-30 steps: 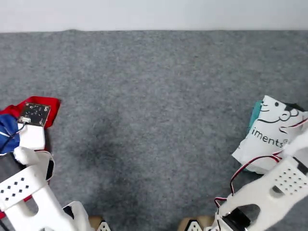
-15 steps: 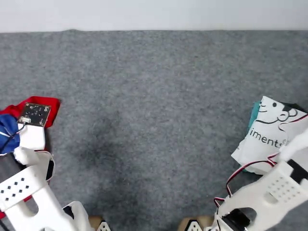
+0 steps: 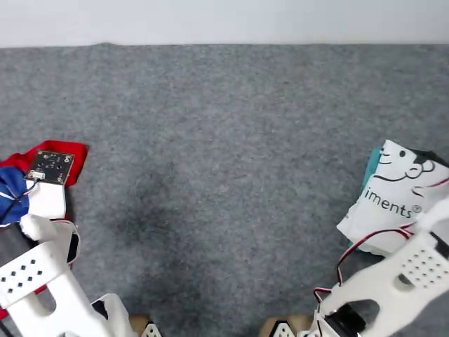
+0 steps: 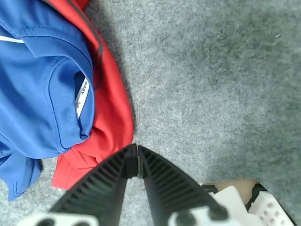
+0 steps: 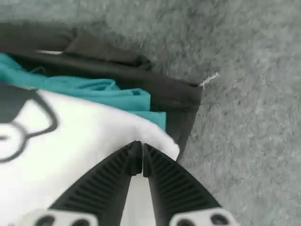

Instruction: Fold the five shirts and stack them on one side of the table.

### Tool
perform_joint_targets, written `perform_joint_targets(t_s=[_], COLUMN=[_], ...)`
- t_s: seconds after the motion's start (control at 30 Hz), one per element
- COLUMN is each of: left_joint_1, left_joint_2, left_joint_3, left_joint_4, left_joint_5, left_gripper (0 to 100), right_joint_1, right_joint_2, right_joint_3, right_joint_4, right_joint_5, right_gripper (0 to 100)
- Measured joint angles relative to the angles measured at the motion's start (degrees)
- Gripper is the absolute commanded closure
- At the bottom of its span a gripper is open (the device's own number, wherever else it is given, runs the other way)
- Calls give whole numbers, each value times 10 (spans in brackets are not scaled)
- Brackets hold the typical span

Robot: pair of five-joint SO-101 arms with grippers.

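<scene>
Looking down in the high view, white shirt (image 3: 389, 203) lies at the table's (image 3: 231, 140) right edge, red shirt (image 3: 79, 156) at its left; left wrist view: left gripper (image 4: 137, 162), tips together and empty, just beside the red hem; right wrist view: right gripper (image 5: 141, 157), tips together, directly over the white shirt.

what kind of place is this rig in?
Probably a lab test bench: grey felt table cover, bare white wall, left arm by a red shirt, right arm by a white printed shirt.
</scene>
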Motion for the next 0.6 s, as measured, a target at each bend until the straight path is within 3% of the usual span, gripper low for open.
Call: perform_joint_targets(t_s=[0.13, 0.33, 0.6], left_joint_1=[0, 0, 0], left_joint_2=[0, 0, 0], left_joint_3=[0, 0, 0], left_joint_4=[0, 0, 0], left_joint_5=[0, 0, 0], left_gripper=[995, 995, 995], right_joint_1=[-58, -151, -217], right_joint_2=[-66, -64, 60], right_joint_3=[0, -1, 0], right_joint_4=[65, 82, -11], right_joint_5=[0, 0, -81], right_gripper=[984, 984, 984])
